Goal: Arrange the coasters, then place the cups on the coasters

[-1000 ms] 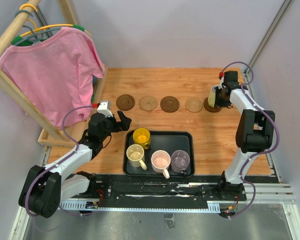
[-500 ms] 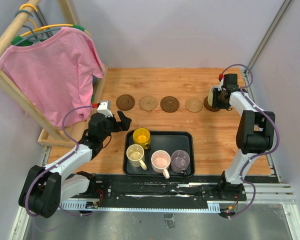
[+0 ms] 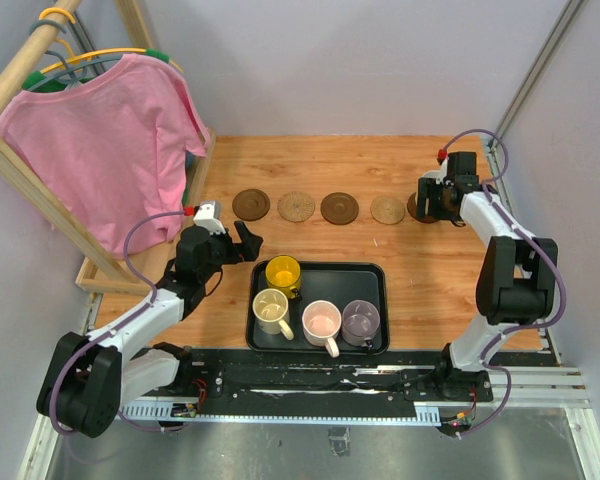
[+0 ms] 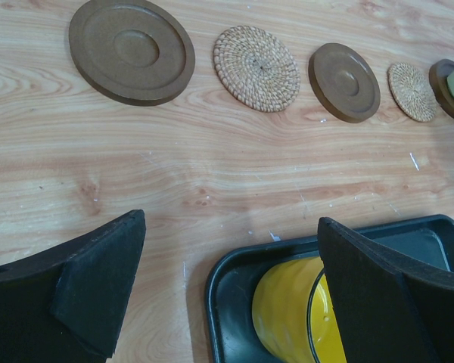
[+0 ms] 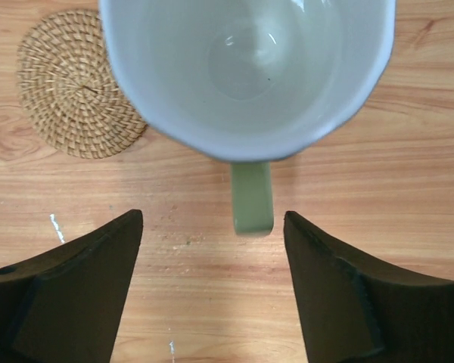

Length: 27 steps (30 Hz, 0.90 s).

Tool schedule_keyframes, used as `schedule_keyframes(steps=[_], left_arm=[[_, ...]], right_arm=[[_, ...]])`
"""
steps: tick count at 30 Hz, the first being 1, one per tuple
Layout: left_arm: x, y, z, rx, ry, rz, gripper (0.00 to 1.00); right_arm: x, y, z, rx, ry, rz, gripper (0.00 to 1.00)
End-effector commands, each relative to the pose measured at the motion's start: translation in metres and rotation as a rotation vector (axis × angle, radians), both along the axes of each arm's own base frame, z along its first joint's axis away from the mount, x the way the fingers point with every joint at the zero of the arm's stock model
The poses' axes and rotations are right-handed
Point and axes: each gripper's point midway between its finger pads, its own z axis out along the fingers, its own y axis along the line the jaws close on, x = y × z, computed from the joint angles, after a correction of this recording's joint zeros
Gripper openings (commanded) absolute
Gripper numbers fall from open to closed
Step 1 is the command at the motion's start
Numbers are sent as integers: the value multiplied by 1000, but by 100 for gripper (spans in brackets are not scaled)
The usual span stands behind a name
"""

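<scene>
Five coasters lie in a row: dark [image 3: 251, 204], woven [image 3: 297, 206], dark [image 3: 340, 208], woven [image 3: 388, 210], and a dark one [image 4: 444, 85] at the right end. On that last one stands the pale yellow-green cup [image 5: 246, 72], its handle [image 5: 253, 198] pointing at my right gripper [image 5: 212, 223]. That gripper is open, its fingers apart from the handle on either side. The yellow [image 3: 283, 272], cream [image 3: 272, 310], pink [image 3: 322, 322] and purple-grey [image 3: 361, 320] cups sit in the black tray [image 3: 376, 274]. My left gripper [image 4: 231, 221] hangs open over the tray's far left corner, beside the yellow cup [image 4: 291, 314].
A pink shirt [image 3: 110, 130] hangs on a wooden rack [image 3: 92, 272] along the left side, close to my left arm. Walls close in the table at the back and right.
</scene>
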Motion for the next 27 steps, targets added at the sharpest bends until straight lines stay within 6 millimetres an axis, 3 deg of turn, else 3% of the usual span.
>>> schedule_keyframes(steps=[1, 7, 11, 15, 17, 19, 27], left_arm=[[1, -3, 14, -18, -43, -9, 100], [2, -6, 12, -24, -40, -20, 100], [2, -7, 11, -32, -37, -25, 100], [2, -8, 10, -34, -37, -29, 100], [2, -9, 10, -37, -37, -33, 100], [2, -10, 8, -38, -33, -36, 100], [0, -11, 12, -53, -40, -43, 100]], right_arm=[[-6, 7, 21, 23, -78, -13, 80], [-22, 10, 50, 22, -178, -42, 82], [-31, 18, 77, 3, -262, -38, 75], [-38, 34, 101, -7, -338, 1, 42], [-37, 48, 109, -1, -363, 47, 17], [-33, 61, 109, 11, -359, 89, 3], [4, 98, 63, 53, -214, 190, 1]])
